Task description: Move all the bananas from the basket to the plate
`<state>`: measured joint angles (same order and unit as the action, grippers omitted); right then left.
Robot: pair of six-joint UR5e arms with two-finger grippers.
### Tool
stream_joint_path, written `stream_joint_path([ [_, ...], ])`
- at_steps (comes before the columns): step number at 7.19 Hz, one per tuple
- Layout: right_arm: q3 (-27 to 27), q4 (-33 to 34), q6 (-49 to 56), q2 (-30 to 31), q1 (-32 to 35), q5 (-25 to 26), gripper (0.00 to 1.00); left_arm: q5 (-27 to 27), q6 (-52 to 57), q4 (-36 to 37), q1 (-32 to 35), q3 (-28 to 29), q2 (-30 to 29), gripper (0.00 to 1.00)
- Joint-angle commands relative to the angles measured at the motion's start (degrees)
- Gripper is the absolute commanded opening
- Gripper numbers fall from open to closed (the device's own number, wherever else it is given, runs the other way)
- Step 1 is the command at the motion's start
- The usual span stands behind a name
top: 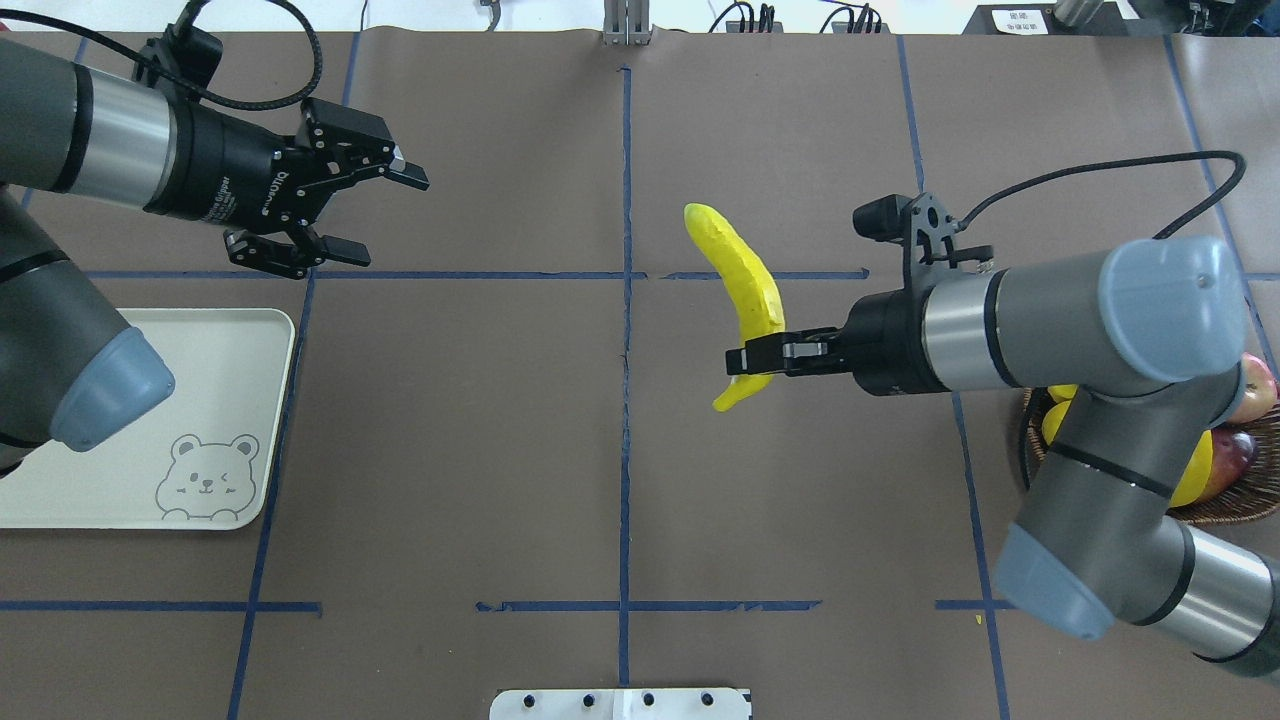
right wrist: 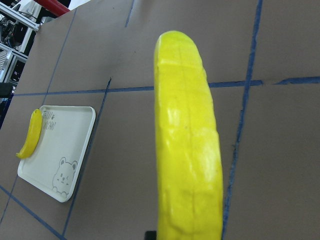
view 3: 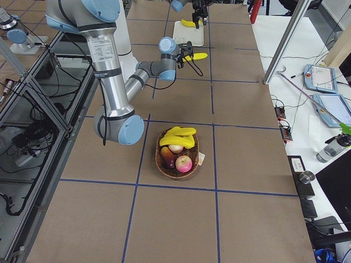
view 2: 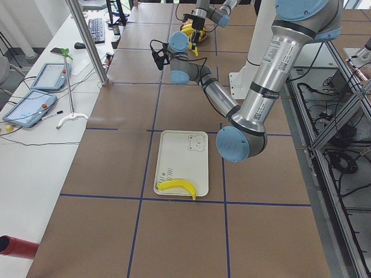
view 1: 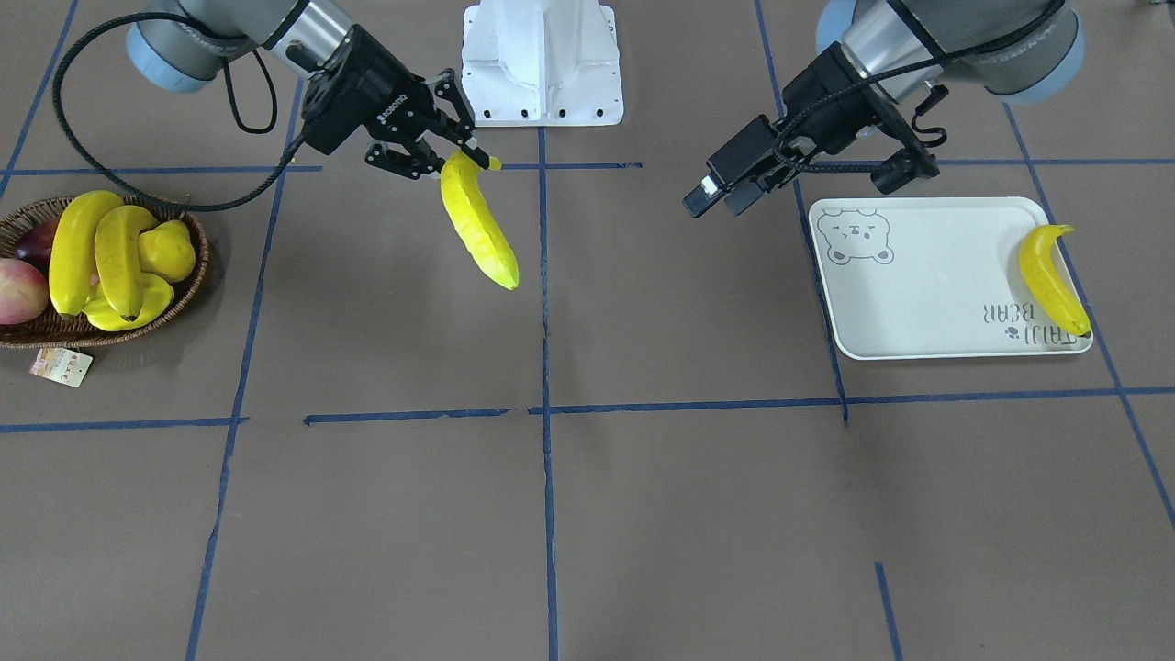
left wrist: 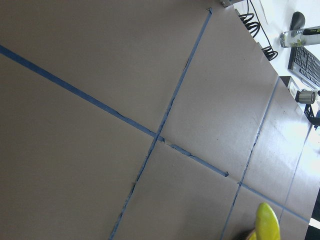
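My right gripper (view 1: 462, 151) pinches a banana (view 1: 477, 225) by its stem end, aloft, with open table all round. Its casing probably reads ROBOTIQ. Behind it, the basket (view 1: 188, 285) holds more bananas (view 1: 73, 252). Ahead, my left gripper (top: 385, 213) is spread wide beside the TAIJI BEAR plate (view 1: 927, 275), with another banana (view 1: 1051, 280) along the plate's far edge.

Basket (view 1: 195, 272) with two bananas (view 1: 75, 250) at robot's right, plate (view 1: 927, 285) with one banana (view 1: 1052, 277) at left, held banana (view 1: 477, 228) between.
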<state>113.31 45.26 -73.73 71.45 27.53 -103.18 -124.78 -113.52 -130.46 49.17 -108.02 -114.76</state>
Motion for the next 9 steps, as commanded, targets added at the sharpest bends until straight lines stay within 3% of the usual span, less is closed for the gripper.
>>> stream_joint_path([
  [1, -0.64, 2.09, -2.27, -4.45, -5.45, 7.44, 0.06, 3.90, -2.23, 4.49, -4.66, 0.01, -3.88, 0.99],
  [3, -0.90, 4.92, -3.00, -7.29, -7.48, 10.01, 0.06, 6.92, -5.38, 4.60, -8.82, 0.70, -5.55, 0.99],
  [9, -1.61, 4.75, -3.00, -8.61, -8.72, 10.10, 0.07, 9.91, -4.60, 4.60, -13.57, 1.76, -6.09, 0.99],
])
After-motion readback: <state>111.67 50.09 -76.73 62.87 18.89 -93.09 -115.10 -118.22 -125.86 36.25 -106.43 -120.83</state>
